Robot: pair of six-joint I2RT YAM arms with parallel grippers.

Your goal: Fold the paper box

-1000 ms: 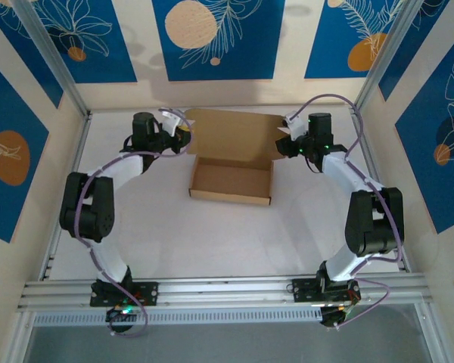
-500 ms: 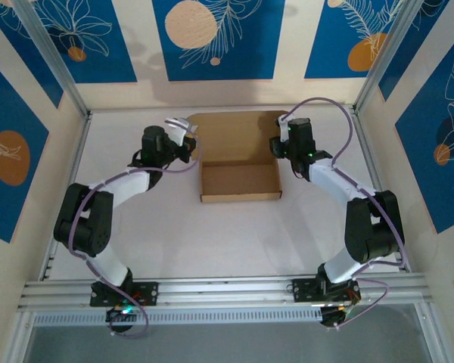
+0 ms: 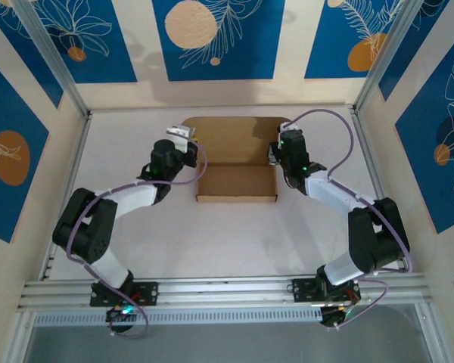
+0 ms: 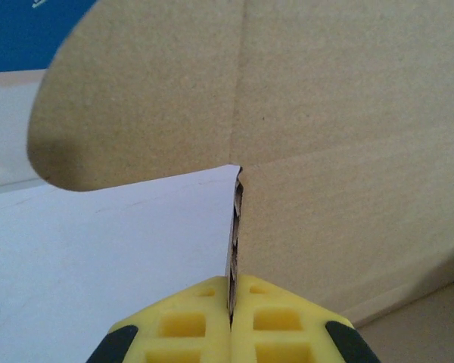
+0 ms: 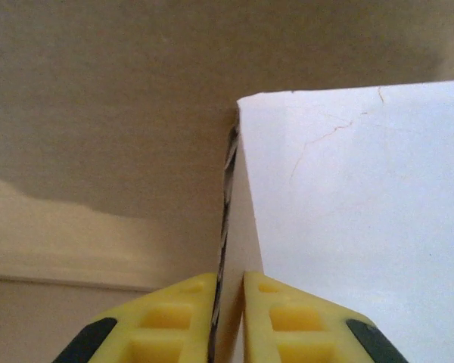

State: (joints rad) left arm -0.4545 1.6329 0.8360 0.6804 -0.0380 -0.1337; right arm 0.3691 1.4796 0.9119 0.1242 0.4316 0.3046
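Tray of paper box (image 3: 236, 183) stands formed; left gripper (image 4: 231, 321) pinches a lid side flap, right gripper (image 5: 228, 306) is still closing on the other; far lid flap (image 3: 234, 134) not yet closed.

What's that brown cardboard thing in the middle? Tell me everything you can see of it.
The paper box is plain cardboard, brown inside and white outside: a shallow open rectangular tray with a wide round-cornered lid flap extending behind it. It sits on the white table. The left gripper pinches the lid's left side flap, the right gripper is still closing on its right one.
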